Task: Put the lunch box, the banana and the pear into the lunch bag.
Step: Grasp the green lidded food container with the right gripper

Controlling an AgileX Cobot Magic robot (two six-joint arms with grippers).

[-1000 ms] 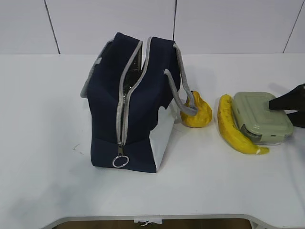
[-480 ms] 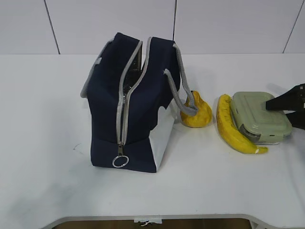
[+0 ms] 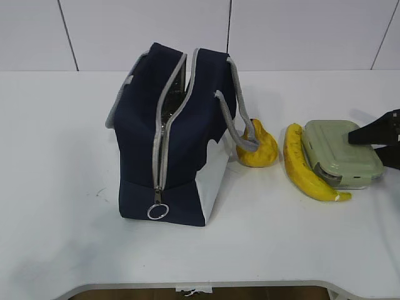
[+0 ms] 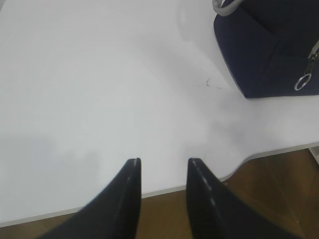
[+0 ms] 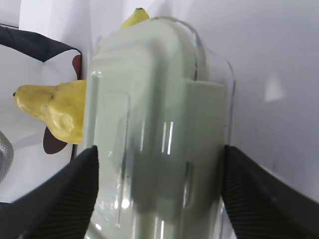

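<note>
The navy lunch bag stands on the table with its zipper open; its corner also shows in the left wrist view. The pear lies beside the bag's handle. The banana lies between the pear and the sage-green lunch box. My right gripper reaches in from the right edge. In the right wrist view it has its open fingers on either side of the lunch box's edge, with the box resting on the table. My left gripper is open and empty above the table's front edge.
The white table ends at a front edge just under the left gripper, with a curved cut-out at the corner. A white panelled wall stands behind the table.
The lunch box has slid slightly left against the banana, with the right gripper following it. In the last half second nothing visibly moves.
</note>
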